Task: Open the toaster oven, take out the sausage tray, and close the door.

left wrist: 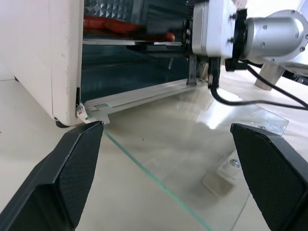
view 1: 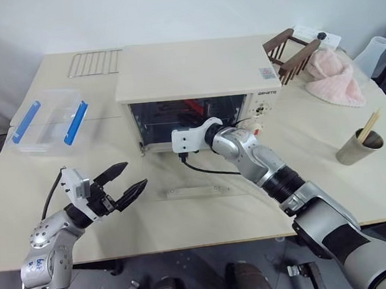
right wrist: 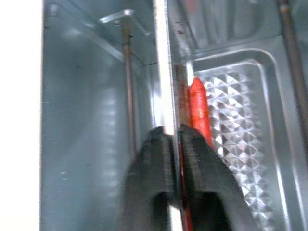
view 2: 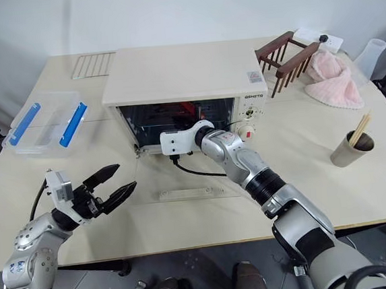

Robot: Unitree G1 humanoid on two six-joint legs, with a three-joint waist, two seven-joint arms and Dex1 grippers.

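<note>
The cream-white toaster oven [view 1: 193, 70] stands mid-table with its glass door [view 1: 203, 179] folded down flat on the tabletop, the bar handle [view 1: 200, 191] nearest me. Inside on a shelf sits the sausage tray [left wrist: 130, 42], silver, with two red sausages [right wrist: 198, 108] on it. My right arm reaches into the oven mouth, and its gripper [right wrist: 172, 132] is shut on the tray's front rim [right wrist: 166, 86]. The left gripper [view 1: 130, 180] hovers open in front of the oven's left corner, level with the door's left edge and holding nothing.
A clear plastic box with blue clips [view 1: 49, 120] sits left of the oven, and a bare wire rack [view 1: 94, 62] lies behind it. On the right are a brown wooden rack [view 1: 290, 55], a pink cloth [view 1: 336, 78] and a metal cup of chopsticks [view 1: 359, 145].
</note>
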